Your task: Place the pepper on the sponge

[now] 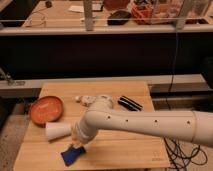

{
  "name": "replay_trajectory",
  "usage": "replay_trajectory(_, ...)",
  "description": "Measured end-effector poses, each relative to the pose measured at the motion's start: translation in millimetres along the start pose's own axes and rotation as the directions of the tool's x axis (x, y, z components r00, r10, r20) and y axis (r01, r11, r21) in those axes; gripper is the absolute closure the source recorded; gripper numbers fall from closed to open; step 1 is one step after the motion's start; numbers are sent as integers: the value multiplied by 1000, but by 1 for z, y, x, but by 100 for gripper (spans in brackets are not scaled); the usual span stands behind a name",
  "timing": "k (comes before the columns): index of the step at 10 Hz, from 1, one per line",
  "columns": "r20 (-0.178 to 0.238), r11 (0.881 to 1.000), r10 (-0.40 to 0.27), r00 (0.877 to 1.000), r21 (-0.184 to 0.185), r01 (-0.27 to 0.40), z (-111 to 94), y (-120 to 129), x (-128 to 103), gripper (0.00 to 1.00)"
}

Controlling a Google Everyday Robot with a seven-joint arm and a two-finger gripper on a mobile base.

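Note:
The small dark-blue sponge point(71, 155) lies flat near the front left of the wooden table point(125, 150). My white arm reaches in from the right and bends down toward it. The gripper point(78, 143) hangs right over the sponge's upper right edge, well above it. The pepper is hidden from me; I cannot make it out at the gripper or on the table.
An orange plate point(46, 109) sits at the left. A white cup point(58, 131) lies on its side between the plate and the gripper. A black striped oblong object point(130, 103) and small pale items point(84, 99) lie farther back. A cluttered bench point(115, 17) stands behind.

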Motion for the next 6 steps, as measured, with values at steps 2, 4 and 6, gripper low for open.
replay_trajectory(2, 20, 1000, -18, 1000, -21, 18, 18, 1, -11, 97)
replay_trajectory(4, 15, 1000, -5, 1000, -19, 5, 23, -3, -11, 99)
replay_trajectory(6, 13, 1000, -3, 1000, -18, 3, 23, -2, -2, 100)
